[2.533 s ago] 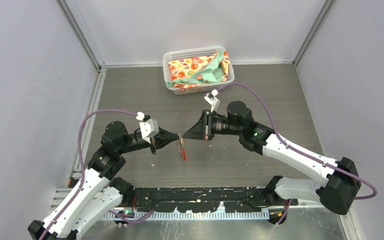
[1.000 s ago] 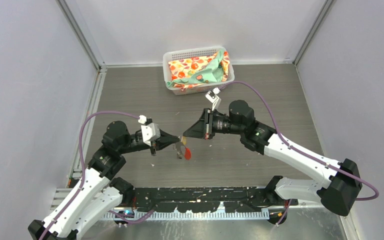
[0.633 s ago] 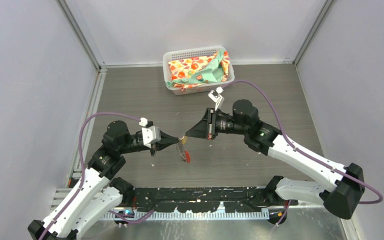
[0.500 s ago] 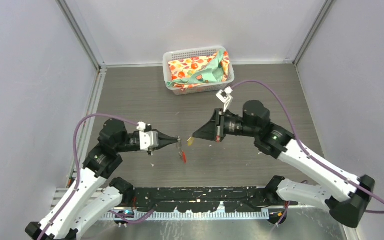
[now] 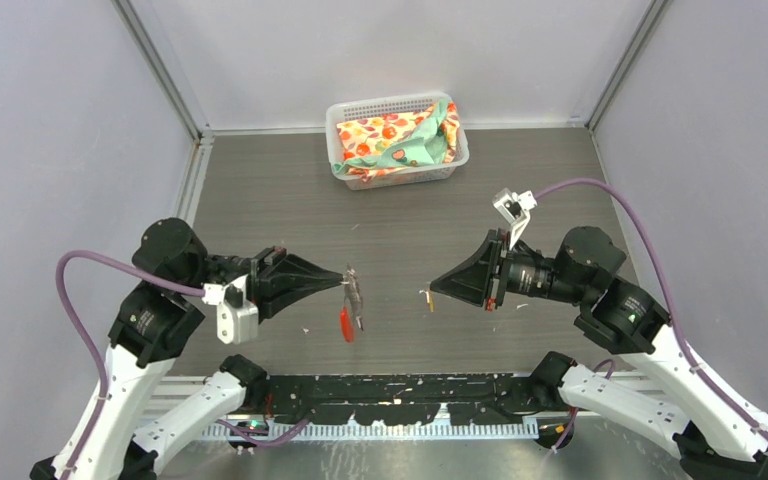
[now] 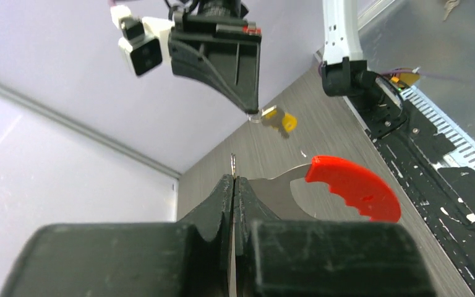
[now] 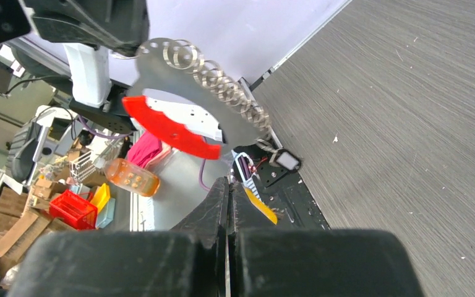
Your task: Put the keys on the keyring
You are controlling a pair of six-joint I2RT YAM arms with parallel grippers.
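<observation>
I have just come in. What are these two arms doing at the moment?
The left gripper is shut on the keyring, whose red tag hangs down. The right gripper is shut on the small ring of the brass-yellow key. They face each other with a gap between them; the key is not yet on the keyring.

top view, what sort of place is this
Likely a robotics lab work cell: left arm and right arm bolted at the edge of a table, plain walls on aluminium framing boxing it in, and cluttered crates beyond in the right wrist view.
</observation>
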